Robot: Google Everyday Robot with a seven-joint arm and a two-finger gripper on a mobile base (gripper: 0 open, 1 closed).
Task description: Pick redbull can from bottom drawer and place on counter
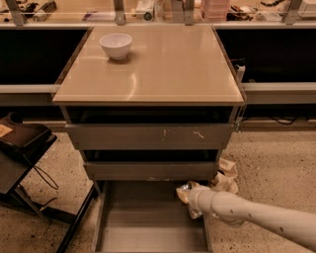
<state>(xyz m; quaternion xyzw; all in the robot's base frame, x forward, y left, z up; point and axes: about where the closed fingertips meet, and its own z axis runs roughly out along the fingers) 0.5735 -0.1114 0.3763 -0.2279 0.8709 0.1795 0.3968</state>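
The bottom drawer [143,222] is pulled out at floor level, a shallow grey tray with a bare floor. My gripper [184,193] sits at the end of the white arm [247,217], over the drawer's right wall near its back corner. A small shiny silver shape shows at the gripper's tip and under the wrist [194,213]. I cannot tell whether it is the redbull can. The beige counter [163,69] tops the cabinet above.
A white bowl [116,45] stands on the counter's back left. Two closed grey drawers [148,136] sit above the open one. Crumpled paper [226,178] lies on the floor to the right. A black stand [24,158] is at the left. A cluttered shelf [148,10] runs behind.
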